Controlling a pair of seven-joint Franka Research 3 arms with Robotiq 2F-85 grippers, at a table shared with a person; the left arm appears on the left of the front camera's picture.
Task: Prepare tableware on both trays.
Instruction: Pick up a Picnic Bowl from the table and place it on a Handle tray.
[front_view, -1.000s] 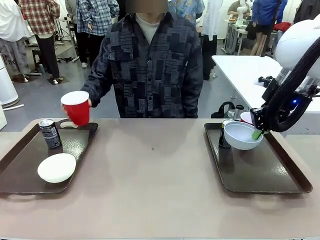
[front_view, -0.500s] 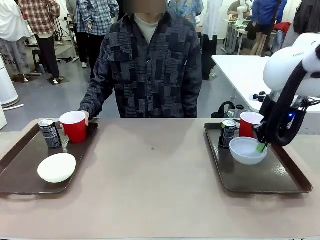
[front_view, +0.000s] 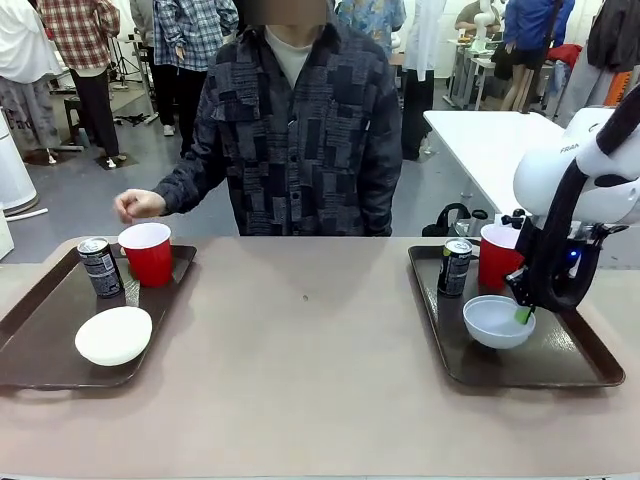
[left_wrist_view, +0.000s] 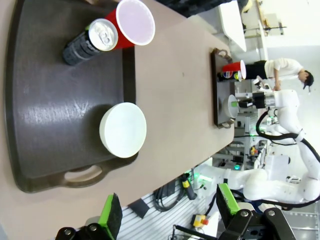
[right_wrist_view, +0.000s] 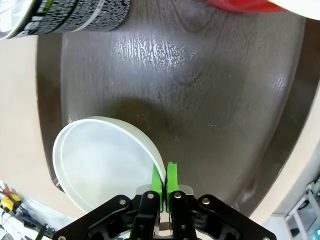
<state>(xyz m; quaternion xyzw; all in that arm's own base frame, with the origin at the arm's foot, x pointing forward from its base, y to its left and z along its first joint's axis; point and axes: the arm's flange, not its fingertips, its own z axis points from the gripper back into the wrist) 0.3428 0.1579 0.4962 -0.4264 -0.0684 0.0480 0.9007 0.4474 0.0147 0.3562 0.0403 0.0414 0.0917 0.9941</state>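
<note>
I see the right tray (front_view: 580, 365) under my right hand (front_view: 523, 314), which is clamped on the bluish bowl (front_view: 495, 321) rim; can (front_view: 455, 267) and cup (front_view: 497, 255) sit just beyond. My left hand (left_wrist_view: 167, 220) hangs apart off to the side of the left tray (left_wrist_view: 50, 110).

My right arm enters from three o'clock in the front view, its white elbow raised and the black wrist angled down toward seven o'clock. My right gripper (front_view: 522, 314) is clamped, green pads (right_wrist_view: 172, 179) pinched on the rim of the pale bluish bowl (front_view: 497, 321), one pad inside and one outside. In the left wrist view, my left gripper (left_wrist_view: 167, 215) has its jaws spread wide, fingertips (left_wrist_view: 110, 216) at seven and five o'clock along the bottom edge, gripping nothing.
</note>
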